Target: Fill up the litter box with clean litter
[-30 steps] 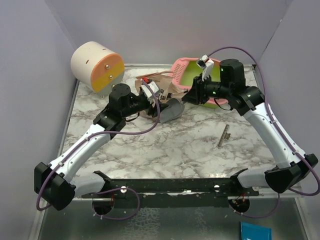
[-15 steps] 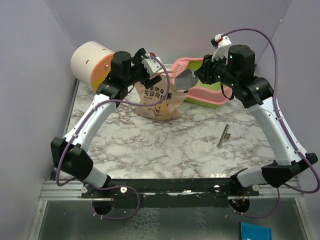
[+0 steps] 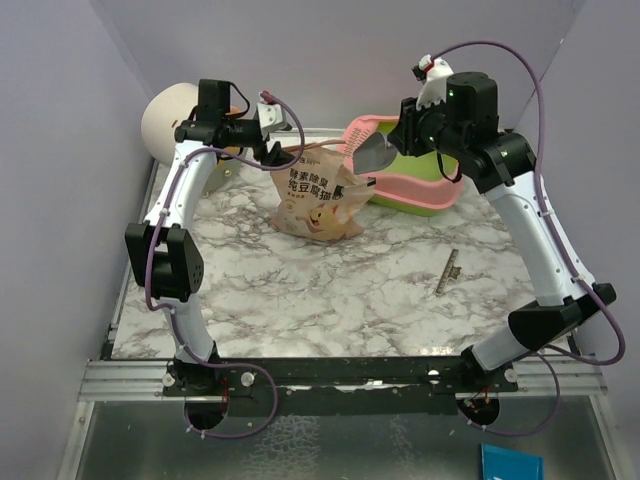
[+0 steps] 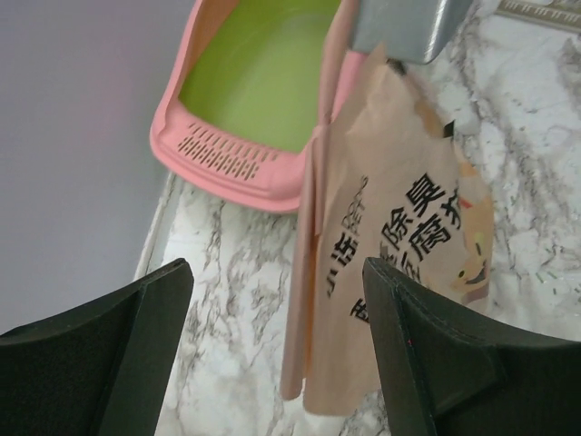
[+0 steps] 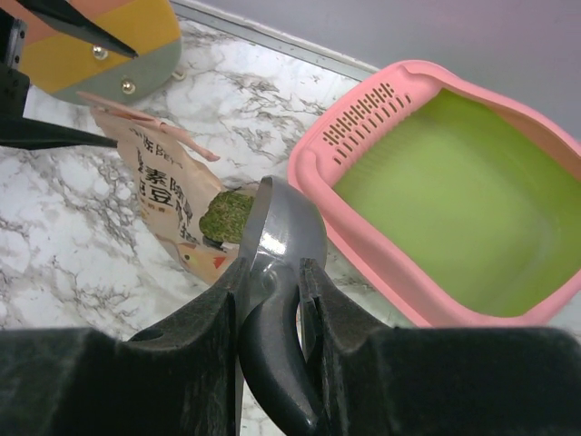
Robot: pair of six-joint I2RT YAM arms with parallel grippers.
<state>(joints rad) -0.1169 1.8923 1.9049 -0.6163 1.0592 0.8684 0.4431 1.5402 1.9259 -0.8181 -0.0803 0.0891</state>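
The litter box (image 3: 405,190), with a pink slotted rim and a bare lime-green basin, sits at the back right; it also shows in the right wrist view (image 5: 363,118) and the left wrist view (image 4: 227,150). My right gripper (image 3: 398,140) (image 5: 272,272) is shut on the handle of a grey metal scoop (image 5: 281,236) (image 3: 372,155), held above the box's near-left rim. A heap of green-grey litter (image 5: 225,213) lies in the bag beside the scoop. The beige cat-printed bag (image 3: 318,195) (image 4: 399,245) stands left of the box. My left gripper (image 3: 270,152) (image 4: 275,272) is open and empty, raised beside the bag's top.
A cream-and-orange cylinder (image 3: 175,110) lies at the back left corner, close behind my left arm. A thin metal strip (image 3: 447,272) lies on the marble table to the right. Grey walls close the back and both sides.
The bag stayed standing in the same place. My left arm drew back to the left of the bag's top. My right gripper lifted the scoop toward the litter box.
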